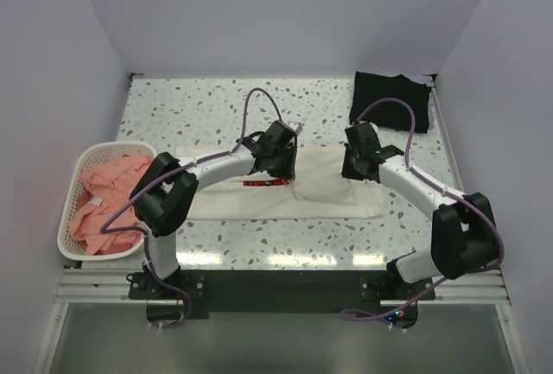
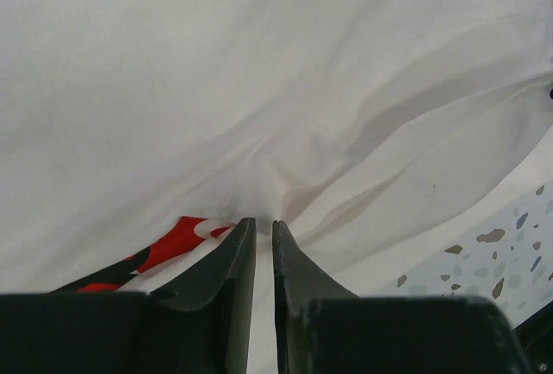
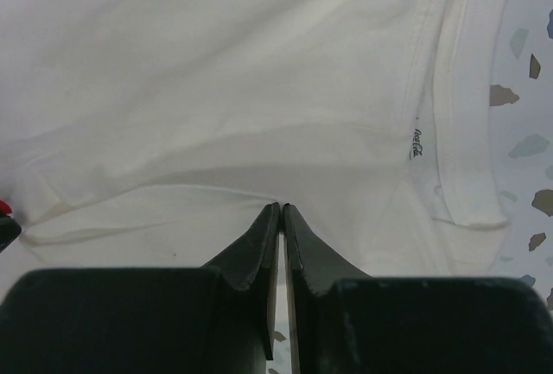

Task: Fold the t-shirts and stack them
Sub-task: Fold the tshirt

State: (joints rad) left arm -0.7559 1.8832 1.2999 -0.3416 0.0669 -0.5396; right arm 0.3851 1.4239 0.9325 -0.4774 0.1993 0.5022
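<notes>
The top camera sits high above and behind me, looking down over the whole speckled stone-pattern bench (image 1: 216, 98). My wrist cameras ride just behind my jaws and stare along them from very close. All three views share the white cloth t-shirt with a red chest print (image 1: 328, 188), the left wrist catching the print, the right the collar.

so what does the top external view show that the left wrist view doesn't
Only the top view: the white basket of pink t-shirts at the left, and the folded black t-shirt at the far right. Only the left wrist view: cloth puckering toward the left gripper tips, close up. Both: the white t-shirt, its red print and the speckled table.
</notes>
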